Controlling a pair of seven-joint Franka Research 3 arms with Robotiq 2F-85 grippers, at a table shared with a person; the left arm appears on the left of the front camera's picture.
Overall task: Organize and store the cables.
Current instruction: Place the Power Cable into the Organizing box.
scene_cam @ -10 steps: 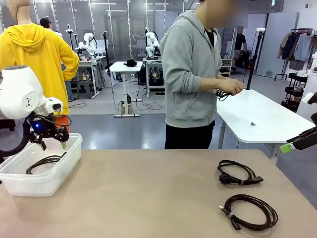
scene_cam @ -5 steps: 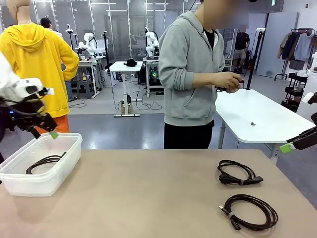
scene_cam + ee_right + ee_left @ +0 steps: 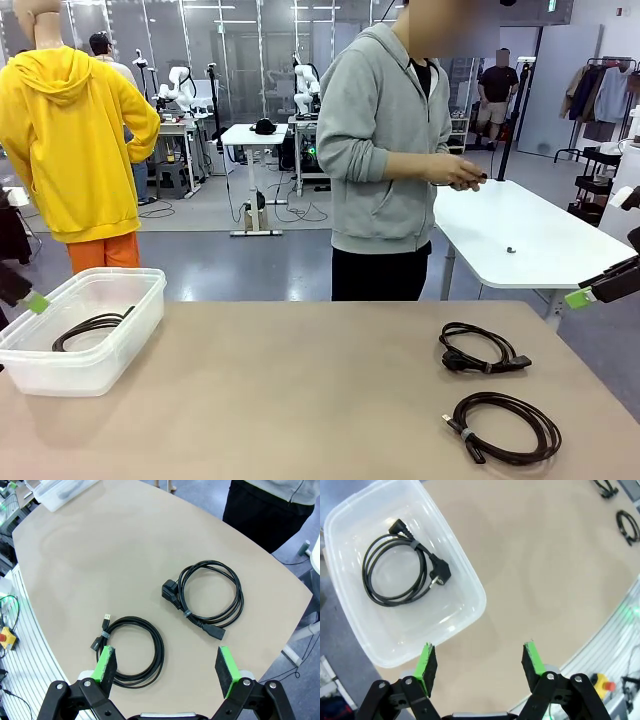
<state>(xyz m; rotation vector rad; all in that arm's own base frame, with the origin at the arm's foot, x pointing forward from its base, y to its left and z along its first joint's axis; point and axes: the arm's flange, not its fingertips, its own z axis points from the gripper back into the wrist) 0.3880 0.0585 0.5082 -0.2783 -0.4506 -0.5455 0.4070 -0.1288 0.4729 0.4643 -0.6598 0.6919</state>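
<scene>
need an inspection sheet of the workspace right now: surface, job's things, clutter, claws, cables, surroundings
Surface: tan table, bare across the middle.
Job's things: clear bin at the robot's left end, one coiled cable lying inside.
Clutter: nothing seen.
Claws: left claw open, empty, near the bin's rim; right claw open, empty, facing the two loose cables.
Cables: far cable and near cable lie coiled on the robot's right side, apart, untouched.
Surroundings: person stands at the far side, hands together; white table beside them.
</scene>
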